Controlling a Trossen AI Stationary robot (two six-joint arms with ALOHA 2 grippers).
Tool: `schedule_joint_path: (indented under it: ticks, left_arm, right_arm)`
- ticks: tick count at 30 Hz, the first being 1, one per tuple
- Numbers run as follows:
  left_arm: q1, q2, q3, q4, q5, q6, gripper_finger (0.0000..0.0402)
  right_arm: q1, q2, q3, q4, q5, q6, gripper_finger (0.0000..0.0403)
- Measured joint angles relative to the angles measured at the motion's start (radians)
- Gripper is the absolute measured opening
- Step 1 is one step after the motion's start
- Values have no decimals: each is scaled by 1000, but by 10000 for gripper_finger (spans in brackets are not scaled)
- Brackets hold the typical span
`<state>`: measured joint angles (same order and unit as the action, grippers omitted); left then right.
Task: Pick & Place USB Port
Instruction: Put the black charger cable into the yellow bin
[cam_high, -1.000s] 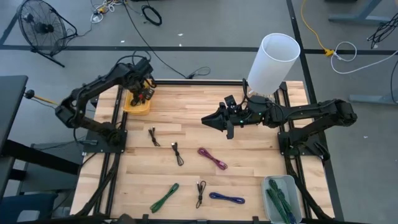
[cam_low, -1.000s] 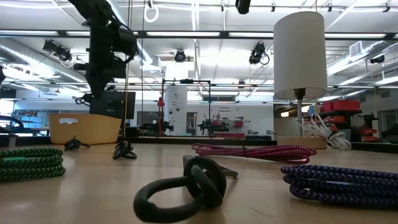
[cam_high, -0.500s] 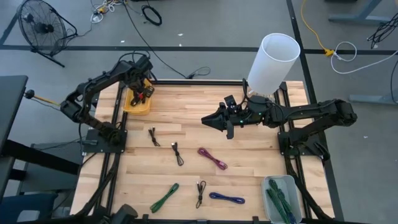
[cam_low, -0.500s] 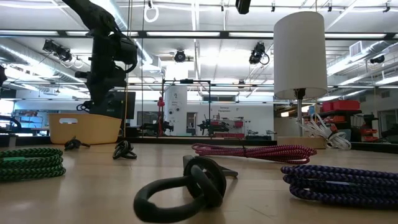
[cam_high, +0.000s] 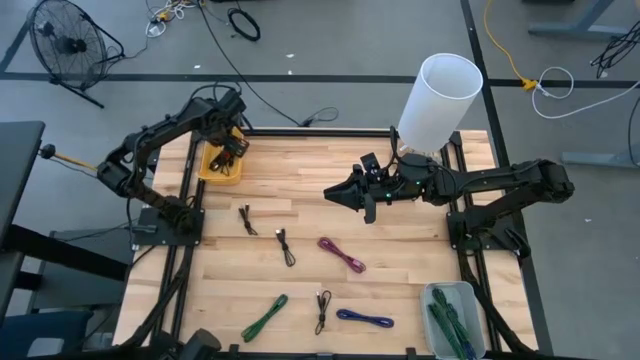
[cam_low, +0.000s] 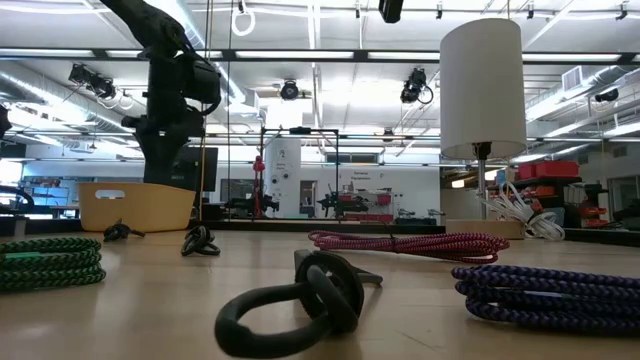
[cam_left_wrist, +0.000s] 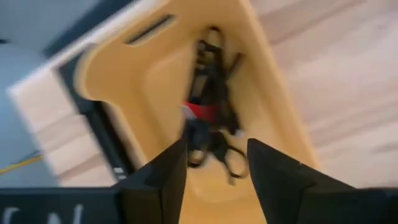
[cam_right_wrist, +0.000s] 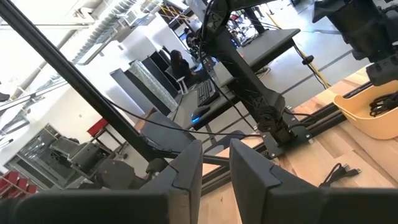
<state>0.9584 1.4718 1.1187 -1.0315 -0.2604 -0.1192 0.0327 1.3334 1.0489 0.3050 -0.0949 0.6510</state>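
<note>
Item: left gripper, poised directly above the yellow bin at the table's far left corner. Fingers parted, nothing between them. Directly below the fingertips, inside the bin: a tangle of black USB cables with a red patch showing in the tangle; the delivered cable lies among them.

Item: right gripper, idle near the table's middle, beside the base of the white cylinder. Fingers stand a little apart with nothing visible between them.

Item: cables awaiting pickup, all well clear of both grippers: two small black cables, a magenta cable, a green cable, a black coil, a blue cable.

Risks, as judged:
- A loop of the tangle may catch a fingertip and lift out as the left arm rises.
- Fingertips sit close over the bin wall; a sideways exit could nudge or tip the bin.
- Small black cables lie flat, so a later grasp may slip.
</note>
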Motion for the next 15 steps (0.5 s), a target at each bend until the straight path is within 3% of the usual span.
schedule_joint_path:
  ticks: [10,15]
  left_arm:
    - [-44,-162,0,-89,351,-14,177]
    - [-129,-279,0,-162,480,-190,177]
  right_arm:
    - [0,0,0,-15,0,2,82]
    - [0,0,0,-14,0,-5,82]
